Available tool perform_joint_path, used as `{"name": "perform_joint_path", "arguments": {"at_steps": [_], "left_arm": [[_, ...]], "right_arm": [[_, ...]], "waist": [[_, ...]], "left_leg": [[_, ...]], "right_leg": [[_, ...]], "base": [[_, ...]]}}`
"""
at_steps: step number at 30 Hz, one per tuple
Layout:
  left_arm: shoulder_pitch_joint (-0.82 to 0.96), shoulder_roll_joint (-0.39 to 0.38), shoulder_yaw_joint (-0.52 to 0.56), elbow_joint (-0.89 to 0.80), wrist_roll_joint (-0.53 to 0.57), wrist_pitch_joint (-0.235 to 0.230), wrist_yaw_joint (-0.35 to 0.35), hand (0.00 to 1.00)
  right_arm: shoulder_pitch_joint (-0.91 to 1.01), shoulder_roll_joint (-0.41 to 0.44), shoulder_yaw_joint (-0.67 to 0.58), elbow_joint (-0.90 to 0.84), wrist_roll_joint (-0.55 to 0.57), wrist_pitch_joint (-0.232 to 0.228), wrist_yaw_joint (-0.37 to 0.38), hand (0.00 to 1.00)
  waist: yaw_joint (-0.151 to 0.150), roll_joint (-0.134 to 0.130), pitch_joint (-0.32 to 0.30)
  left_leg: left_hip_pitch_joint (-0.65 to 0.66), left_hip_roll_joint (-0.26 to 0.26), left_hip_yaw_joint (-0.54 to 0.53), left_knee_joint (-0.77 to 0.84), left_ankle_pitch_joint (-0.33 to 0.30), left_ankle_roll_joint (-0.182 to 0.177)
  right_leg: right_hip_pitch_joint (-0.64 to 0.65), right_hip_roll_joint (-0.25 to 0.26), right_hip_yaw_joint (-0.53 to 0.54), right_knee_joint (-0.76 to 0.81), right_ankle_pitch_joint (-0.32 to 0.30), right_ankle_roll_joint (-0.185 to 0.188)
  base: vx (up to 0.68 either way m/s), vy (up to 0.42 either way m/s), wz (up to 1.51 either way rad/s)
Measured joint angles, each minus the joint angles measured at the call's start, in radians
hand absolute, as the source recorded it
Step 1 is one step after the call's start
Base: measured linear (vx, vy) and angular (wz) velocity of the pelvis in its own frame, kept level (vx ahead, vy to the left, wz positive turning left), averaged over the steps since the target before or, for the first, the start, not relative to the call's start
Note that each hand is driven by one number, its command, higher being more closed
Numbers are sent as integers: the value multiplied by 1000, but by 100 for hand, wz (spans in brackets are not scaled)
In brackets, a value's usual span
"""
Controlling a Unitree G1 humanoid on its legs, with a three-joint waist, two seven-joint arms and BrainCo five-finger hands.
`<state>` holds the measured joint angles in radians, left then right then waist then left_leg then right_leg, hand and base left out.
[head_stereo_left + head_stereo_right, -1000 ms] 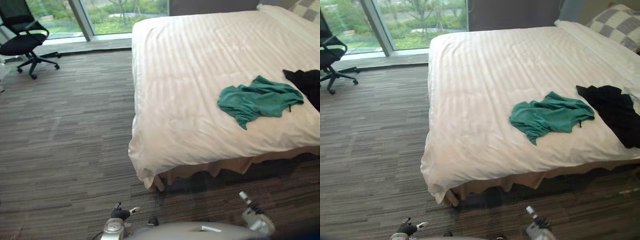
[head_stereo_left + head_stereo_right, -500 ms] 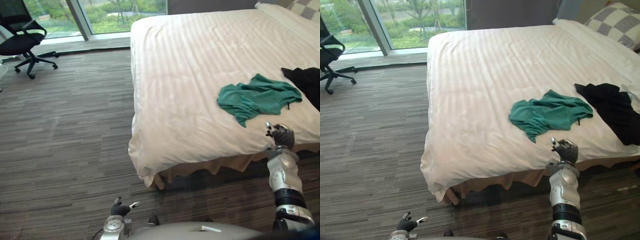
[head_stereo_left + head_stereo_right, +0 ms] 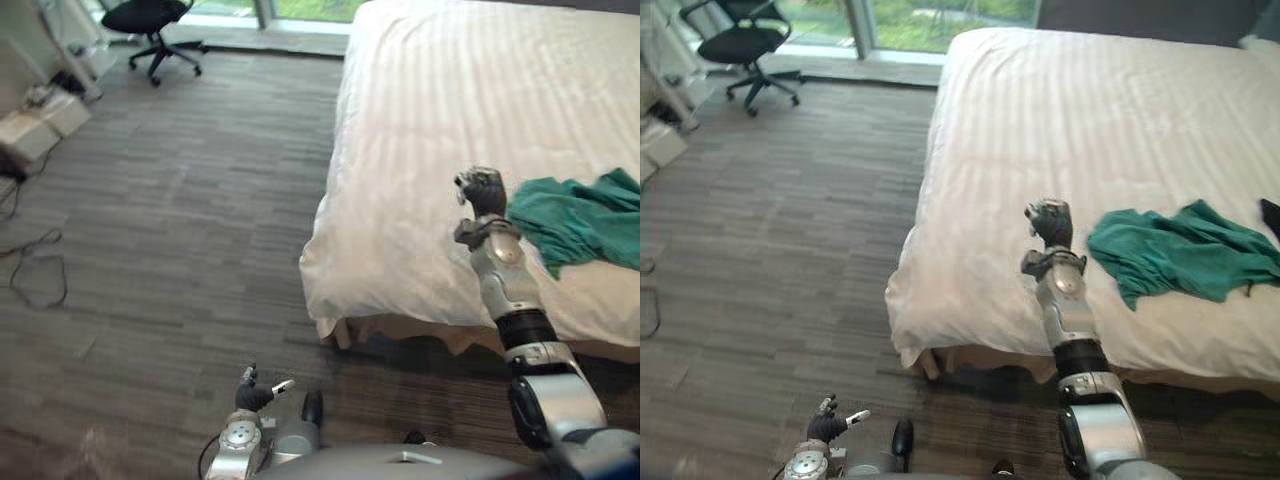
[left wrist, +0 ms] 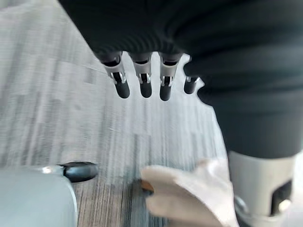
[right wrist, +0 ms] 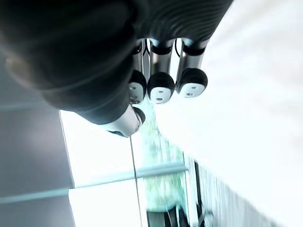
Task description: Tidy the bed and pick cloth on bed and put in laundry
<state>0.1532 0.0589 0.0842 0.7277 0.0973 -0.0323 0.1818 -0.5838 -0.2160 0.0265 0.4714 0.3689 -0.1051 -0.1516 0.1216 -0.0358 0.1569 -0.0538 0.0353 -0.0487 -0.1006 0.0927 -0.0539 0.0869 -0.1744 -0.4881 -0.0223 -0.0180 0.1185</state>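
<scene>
One right hand (image 3: 482,190) has risen beside the green cloth (image 3: 580,222)

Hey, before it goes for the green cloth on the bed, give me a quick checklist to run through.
1. Green cloth lying free on the bed: ok.
2. Right hand over the bed, beside the cloth, apart from it: ok.
3. Right hand open to grasp: not ok, fingers curled, holding nothing.
4. Left hand empty, low above the floor: ok.
5. Where the laundry goes: cannot tell.
</scene>
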Motion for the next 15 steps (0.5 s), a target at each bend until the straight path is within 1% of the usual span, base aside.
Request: {"name": "perform_joint_path", "arguments": {"at_steps": [1, 2, 4, 5, 7, 8, 9, 10, 11, 13, 15], "left_arm": [[-11, 1, 0, 0, -2, 0, 3, 0], [-19, 2, 0, 0, -10, 0, 7, 0], [-45, 7, -2, -1, -19, 0, 20, 0], [-53, 8, -2, -1, -29, 1, 21, 0], [-75, 12, -2, -3, -41, 1, 22, 0], [-88, 15, -3, -3, -44, 1, 22, 0], [-95, 18, -3, -3, -46, 1, 24, 0], [-104, 23, -3, -3, -53, 1, 25, 0], [-119, 27, -2, -4, -70, 1, 27, 0], [-137, 29, 2, -15, -87, 1, 40, 0], [-158, 33, 15, -26, -88, -1, 56, 0]], "right_arm": [[-22, 9, 19, 0, 0, 0, -2, 100], [-39, 13, 30, 1, 0, 0, -2, 100], [-94, 30, 38, 22, 3, 0, -3, 100], [-106, 33, 38, 22, 7, 0, -7, 100], [-142, 57, 38, 22, 32, -4, -11, 100], [-156, 69, 38, 22, 45, -7, -13, 100], [-161, 80, 38, 22, 52, -10, -15, 100], [-168, 96, 38, 22, 63, -14, -20, 100], [-171, 105, 38, 22, 77, -16, -24, 100], [-191, 124, 38, 29, 81, -20, -35, 100], [-246, 138, 42, 29, 81, -22, -49, 100]], "waist": [[9, -9, 9], [11, -14, 18], [37, -38, 43], [41, -46, 47], [64, -63, 73], [66, -69, 93], [67, -74, 102], [75, -78, 107], [93, -82, 121], [115, -81, 159], [125, -78, 198]], "left_leg": [[-20, 0, -17, 2, 9, -1], [-29, 0, -28, 2, 14, -2], [-60, -1, -61, 2, 26, -4], [-71, 0, -73, 2, 30, -5], [-105, 0, -108, 2, 42, -9], [-115, 0, -129, 3, 48, -10], [-125, 1, -139, 3, 52, -12], [-144, 1, -153, 3, 58, -14], [-164, 2, -166, 3, 64, -16], [-181, 1, -189, 3, 72, -21], [-227, 3, -223, 3, 85, -29]], "right_leg": [[-11, 1, -17, 4, -1, -1], [-14, 3, -26, 5, -1, -1], [-26, 7, -59, 7, -2, -2], [-31, 8, -69, 7, -3, -3], [-49, 11, -105, 20, -9, -8], [-50, 11, -122, 27, -16, -8], [-56, 11, -134, 32, -20, -5], [-71, 12, -147, 41, -24, -7], [-84, 14, -160, 45, -27, -9], [-93, 13, -182, 61, -38, -11], [-131, 11, -215, 95, -59, -10]], "base": [[-43, -15, 49], [-42, -17, 46], [-49, -21, 44], [-32, -20, 41], [-19, -21, 50], [-14, -19, 53], [-13, -20, 47], [-9, -17, 40], [-2, -15, 41], [-6, -1, 40], [-28, 13, 44]]}}
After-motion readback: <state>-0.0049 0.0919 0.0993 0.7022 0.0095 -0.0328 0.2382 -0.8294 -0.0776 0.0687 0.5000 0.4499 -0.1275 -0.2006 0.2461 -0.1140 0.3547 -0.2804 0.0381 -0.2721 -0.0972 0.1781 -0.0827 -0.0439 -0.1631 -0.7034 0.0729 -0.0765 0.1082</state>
